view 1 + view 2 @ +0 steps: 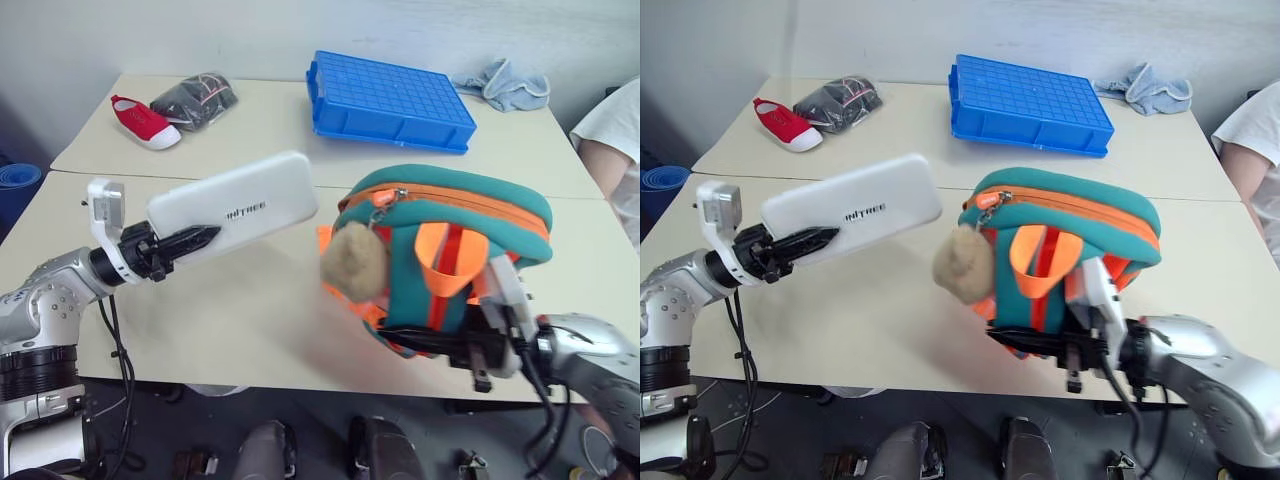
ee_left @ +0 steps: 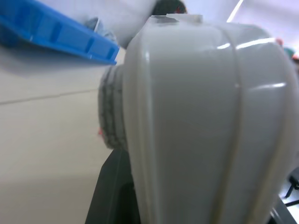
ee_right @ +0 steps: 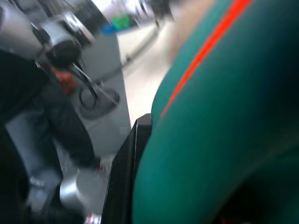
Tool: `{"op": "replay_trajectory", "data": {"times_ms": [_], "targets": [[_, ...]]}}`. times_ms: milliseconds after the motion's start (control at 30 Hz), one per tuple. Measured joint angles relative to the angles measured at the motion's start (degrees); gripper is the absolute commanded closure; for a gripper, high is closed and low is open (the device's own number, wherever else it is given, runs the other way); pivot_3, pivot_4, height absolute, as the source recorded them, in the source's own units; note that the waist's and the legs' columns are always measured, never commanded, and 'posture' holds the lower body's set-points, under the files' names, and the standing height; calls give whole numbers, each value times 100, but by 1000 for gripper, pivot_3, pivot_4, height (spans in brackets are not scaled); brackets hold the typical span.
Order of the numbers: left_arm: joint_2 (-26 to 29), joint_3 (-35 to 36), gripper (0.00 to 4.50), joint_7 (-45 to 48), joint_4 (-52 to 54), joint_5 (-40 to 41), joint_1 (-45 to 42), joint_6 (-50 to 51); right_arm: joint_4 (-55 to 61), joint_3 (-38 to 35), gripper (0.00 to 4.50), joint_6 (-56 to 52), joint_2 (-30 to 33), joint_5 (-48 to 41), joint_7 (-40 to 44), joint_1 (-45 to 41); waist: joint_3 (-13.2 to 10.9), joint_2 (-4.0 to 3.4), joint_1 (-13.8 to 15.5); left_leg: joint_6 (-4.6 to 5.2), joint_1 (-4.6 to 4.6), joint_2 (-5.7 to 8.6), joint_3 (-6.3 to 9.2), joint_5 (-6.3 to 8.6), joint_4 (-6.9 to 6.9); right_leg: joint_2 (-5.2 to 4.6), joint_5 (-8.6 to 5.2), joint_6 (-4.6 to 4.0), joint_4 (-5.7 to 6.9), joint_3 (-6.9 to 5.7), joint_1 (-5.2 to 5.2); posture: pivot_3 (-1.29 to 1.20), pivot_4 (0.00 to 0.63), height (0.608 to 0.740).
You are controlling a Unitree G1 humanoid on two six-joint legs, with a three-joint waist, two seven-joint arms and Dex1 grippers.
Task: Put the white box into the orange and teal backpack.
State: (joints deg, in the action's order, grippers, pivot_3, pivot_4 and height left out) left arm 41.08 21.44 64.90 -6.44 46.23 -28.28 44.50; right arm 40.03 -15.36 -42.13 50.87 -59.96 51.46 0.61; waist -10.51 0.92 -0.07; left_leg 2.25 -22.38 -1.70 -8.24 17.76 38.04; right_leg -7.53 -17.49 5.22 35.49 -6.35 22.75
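Observation:
My left gripper is shut on one end of the white box and holds it in the air over the left of the table, its long side reaching toward the backpack. The box looms close in the left wrist view. The orange and teal backpack stands upright near the table's front edge, with an orange zipper line across its top and a tan plush toy hanging at its side. My right gripper is shut on the backpack's lower part; teal fabric presses against one black finger.
A blue gridded tray lies at the back of the table. A red shoe and a dark bagged bundle sit at the back left. A blue cloth is at the back right. A person's white sleeve shows at the right edge.

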Motion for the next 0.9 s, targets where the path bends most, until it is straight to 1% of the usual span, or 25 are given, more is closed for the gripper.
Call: {"op": "replay_trajectory", "data": {"times_ms": [67, 133, 167, 333, 500, 600, 733, 833, 900], "targets": [[62, -20, 3271, 60, 328, 147, -70, 103, -26, -450, 4453, -40, 223, 5, 116, 356, -2, 3, 12, -3, 5, -1, 0, -1, 0, 3, 0, 0, 4, 0, -4, 0, 150, 740], [82, -86, 3271, 122, 584, 243, -111, 168, -130, -661, 4453, -34, 338, 142, 254, 648, -2, 3, 16, -3, 10, 0, -2, -2, -1, 4, 0, 0, 4, 1, -8, 0, 150, 740], [79, -227, 3271, 128, 647, 285, -234, 250, -217, -735, 4453, -34, 399, 251, 308, 784, -2, 4, 22, -1, 10, 1, -3, -3, 0, 4, 0, 0, 6, 1, -9, 0, 150, 740], [20, -647, 3271, 106, 858, 347, -773, 419, -270, -662, 4453, -14, 330, 366, 185, 499, -3, 6, 25, -1, 9, 3, -4, -7, 2, 6, 2, 3, 7, 2, -8, 0, 150, 740], [167, -1002, 3271, 499, 862, 325, -814, 447, -271, -279, 4453, 47, 225, 589, 33, 308, -4, 7, 2, -3, 5, 0, -12, -7, 2, 18, 2, 3, 6, 4, -3, 0, 150, 740], [189, -1222, 3271, 646, 788, 39, -875, 60, -278, -243, 4453, 74, 222, 654, -7, 200, -5, 7, 13, 1, 5, 3, -13, -9, 7, 14, 2, 3, 3, 6, -4, 0, 150, 740], [18, -1518, 3271, 718, 533, -362, -1146, -451, -300, -238, 4453, 83, 219, 679, -35, 193, -6, 10, 73, 1, 6, 3, -10, -10, 8, 11, 2, 4, 5, 4, -5, 0, 150, 740], [2, -1862, 3271, 805, 350, -965, -1320, -1187, -345, -237, 4453, 95, 219, 731, -48, 95, -6, 10, 102, 1, 7, 3, -12, -9, 8, 12, 2, 3, 5, 5, -4, 0, 150, 740], [-73, -2152, 3271, 852, 143, -1519, -1449, -1882, -373, -236, 4453, 96, 219, 745, -70, 29, -6, 10, 127, 1, 7, 3, -14, -9, 7, 12, 2, 3, 5, 5, -3, 0, 150, 740]]}}
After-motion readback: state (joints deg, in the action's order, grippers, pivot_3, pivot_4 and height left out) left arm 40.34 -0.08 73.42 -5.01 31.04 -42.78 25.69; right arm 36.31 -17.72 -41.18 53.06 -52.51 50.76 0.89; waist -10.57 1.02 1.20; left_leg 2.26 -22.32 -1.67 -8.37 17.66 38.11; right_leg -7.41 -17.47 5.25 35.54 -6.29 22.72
